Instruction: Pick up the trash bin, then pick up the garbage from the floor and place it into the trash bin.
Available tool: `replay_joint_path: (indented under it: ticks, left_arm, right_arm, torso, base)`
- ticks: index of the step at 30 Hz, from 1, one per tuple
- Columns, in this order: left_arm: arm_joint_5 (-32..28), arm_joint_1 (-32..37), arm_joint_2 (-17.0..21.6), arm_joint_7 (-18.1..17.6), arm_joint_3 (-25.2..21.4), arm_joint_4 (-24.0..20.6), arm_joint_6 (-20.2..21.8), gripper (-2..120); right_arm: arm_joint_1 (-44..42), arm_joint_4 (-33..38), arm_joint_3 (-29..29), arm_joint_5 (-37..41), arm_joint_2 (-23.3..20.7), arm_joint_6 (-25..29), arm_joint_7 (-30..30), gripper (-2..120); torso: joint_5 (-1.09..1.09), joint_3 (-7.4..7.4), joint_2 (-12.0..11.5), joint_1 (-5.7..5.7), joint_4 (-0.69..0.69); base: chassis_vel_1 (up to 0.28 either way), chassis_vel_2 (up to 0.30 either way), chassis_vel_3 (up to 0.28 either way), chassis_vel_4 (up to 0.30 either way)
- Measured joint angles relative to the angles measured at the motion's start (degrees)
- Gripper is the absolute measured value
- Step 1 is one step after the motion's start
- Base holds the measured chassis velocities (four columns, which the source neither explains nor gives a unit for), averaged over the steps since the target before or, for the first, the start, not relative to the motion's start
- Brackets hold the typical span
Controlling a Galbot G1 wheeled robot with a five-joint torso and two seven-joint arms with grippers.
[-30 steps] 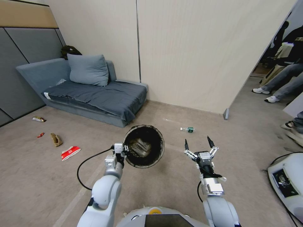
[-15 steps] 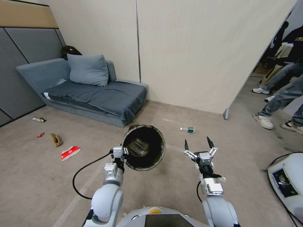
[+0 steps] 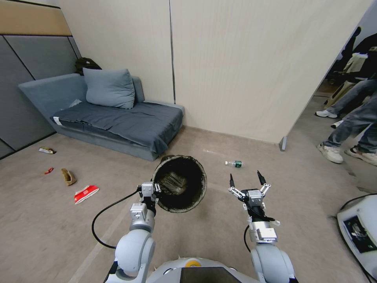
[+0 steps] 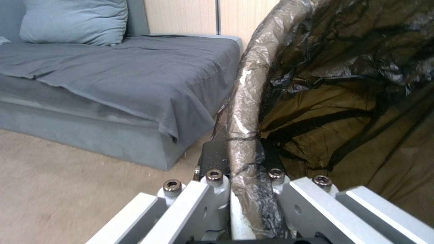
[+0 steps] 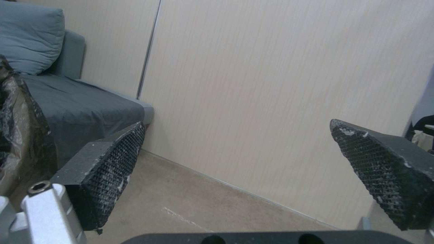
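Note:
My left gripper [image 3: 153, 189] is shut on the rim of the trash bin [image 3: 180, 183], which hangs tilted above the floor with its black-bag-lined mouth facing me. In the left wrist view the fingers [image 4: 212, 159] clamp the bag-covered rim [image 4: 246, 112]. My right gripper [image 3: 246, 179] hovers open and empty to the bin's right, its pads [image 5: 108, 159] spread wide. Garbage lies on the floor: a clear green-labelled bottle [image 3: 235, 163] ahead of the right gripper, and at the left a red-and-white carton [image 3: 86, 193], a tan paper bag [image 3: 68, 176], a small red scrap [image 3: 48, 171] and a yellow wrapper [image 3: 46, 150].
A grey sofa bed [image 3: 114, 118] with a pillow stands against the wall behind the bin. A beige partition wall [image 3: 251, 67] ends at the right, where people's legs [image 3: 349, 129] pass. A white machine [image 3: 361, 232] sits at the lower right. Open carpet lies around me.
The bin rose slightly and swung a little toward me in the left gripper. The view shifted slightly as the camera moved. People's legs at the right walked on.

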Motion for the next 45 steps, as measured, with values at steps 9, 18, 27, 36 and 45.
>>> replay_joint_path:
  ticks: [9,18,27,36,45]
  left_arm:
    - [0.0,0.0,-0.2,-0.1,0.1,0.0,0.0,1]
    - [0.2,-0.2,-0.7,-0.1,0.3,0.5,0.0,1]
    - [0.3,-0.3,-0.5,-0.1,0.3,0.9,0.0,1]
    - [0.4,-0.1,-0.2,-0.2,0.8,0.6,0.0,0]
    - [0.7,0.1,-0.4,-0.2,0.8,0.4,0.0,0]
  right_arm:
    - [0.0,0.0,0.0,0.0,0.0,0.0,0.0,100]
    - [0.0,0.0,0.0,0.0,0.0,0.0,0.0,100]
    - [0.0,0.0,0.0,0.0,0.0,0.0,0.1,100]
    - [0.1,0.0,0.2,-0.3,0.0,1.8,-0.4,100]
    - [0.1,0.1,0.8,-1.1,0.0,2.8,-1.5,100]
  torso:
    - [-0.02,0.0,0.0,0.0,0.0]
    - [-0.02,0.0,0.0,0.0,0.0]
    - [0.01,0.02,0.0,0.02,-0.01]
    - [0.01,0.0,0.0,-0.01,-0.02]
    - [0.0,0.0,0.0,0.0,-0.01]
  base:
    - [-0.228,0.24,0.233,-0.241]
    - [-0.213,0.202,0.219,-0.225]
    - [-0.167,0.173,0.189,-0.169]
    - [-0.01,0.008,0.005,-0.009]
    - [0.0,0.0,0.0,0.0]
